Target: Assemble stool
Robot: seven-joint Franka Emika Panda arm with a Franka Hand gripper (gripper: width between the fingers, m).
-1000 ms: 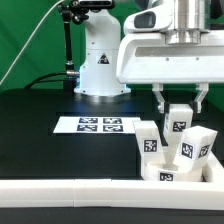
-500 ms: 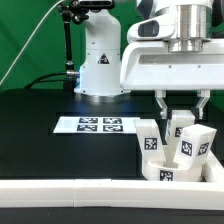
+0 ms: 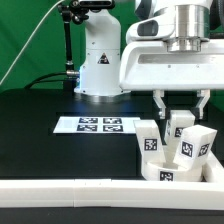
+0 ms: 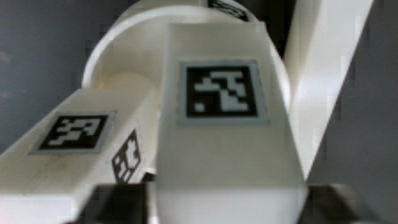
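The stool's white seat disc (image 3: 160,169) lies at the exterior view's lower right with short tagged legs standing up from it. Two legs (image 3: 149,140) (image 3: 197,146) stand in front. My gripper (image 3: 181,113) comes straight down over a third leg (image 3: 181,126) behind them, a finger on each side of its top. In the wrist view this leg (image 4: 222,100) fills the gap between my dark fingers (image 4: 125,205), and the gripper (image 4: 228,206) is opening around it. Another leg (image 4: 80,135) leans beside it.
The marker board (image 3: 98,125) lies flat on the black table to the exterior view's left of the stool. A long white rail (image 3: 60,192) runs along the front edge. The arm's white base (image 3: 100,60) stands at the back.
My gripper and the leg between its fingers have dropped slightly toward the seat since the earliest frame. Little has moved in the last half second.
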